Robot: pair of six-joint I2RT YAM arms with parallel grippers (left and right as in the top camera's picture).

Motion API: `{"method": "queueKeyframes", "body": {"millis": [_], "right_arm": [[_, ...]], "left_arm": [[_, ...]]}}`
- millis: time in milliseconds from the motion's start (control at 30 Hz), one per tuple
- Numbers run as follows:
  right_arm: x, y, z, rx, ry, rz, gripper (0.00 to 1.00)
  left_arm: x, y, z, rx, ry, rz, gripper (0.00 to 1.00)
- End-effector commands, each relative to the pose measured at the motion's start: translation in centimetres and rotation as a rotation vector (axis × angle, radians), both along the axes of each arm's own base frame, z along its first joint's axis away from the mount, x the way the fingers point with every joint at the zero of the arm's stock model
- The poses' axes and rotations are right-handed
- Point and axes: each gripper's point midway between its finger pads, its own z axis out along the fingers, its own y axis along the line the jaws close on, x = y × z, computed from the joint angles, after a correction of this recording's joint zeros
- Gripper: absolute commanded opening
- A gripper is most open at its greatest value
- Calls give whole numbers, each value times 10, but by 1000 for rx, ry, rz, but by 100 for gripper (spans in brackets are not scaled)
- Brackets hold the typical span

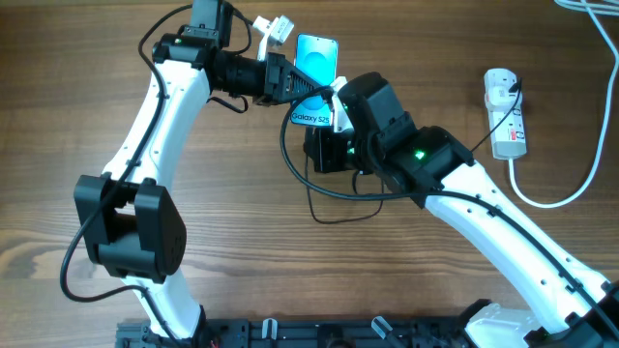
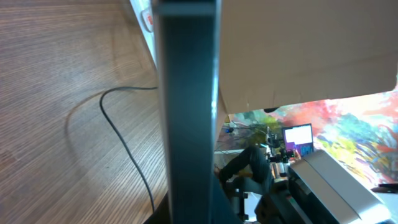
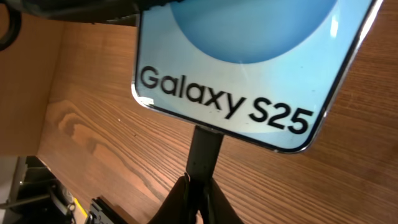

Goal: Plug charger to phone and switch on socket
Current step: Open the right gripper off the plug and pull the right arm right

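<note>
The phone (image 1: 316, 60), with a cyan screen and a white "Galaxy S25" strip, is held off the table by my left gripper (image 1: 287, 79), which is shut on its side. The left wrist view shows the phone edge-on as a dark bar (image 2: 186, 93). My right gripper (image 1: 337, 116) is starting to open around the charger's dark connector (image 3: 205, 152). The connector's tip meets the phone's bottom edge (image 3: 230, 68) just below the text. The charger's thin black cable (image 1: 314, 198) loops on the table below. The socket (image 1: 505, 116) lies at the far right, away from both grippers.
The socket's thick white cord (image 1: 566, 193) curves along the right edge of the table. A black plug (image 1: 513, 90) sits at the socket's far end. Part of the socket (image 2: 144, 14) and the cable (image 2: 124, 137) show in the left wrist view.
</note>
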Motion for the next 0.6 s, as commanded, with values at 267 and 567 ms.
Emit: {"method": "queueKeyframes", "body": {"millis": [267,567], "right_arm": [[30,-10,23,17,-109,-77,32],[19,-9,17,17,-56,-49,50]], "left_arm": [[-14,-7,3,28,-20,-25,4],[-11,-5,-1,54,-31,-14,4]]}}
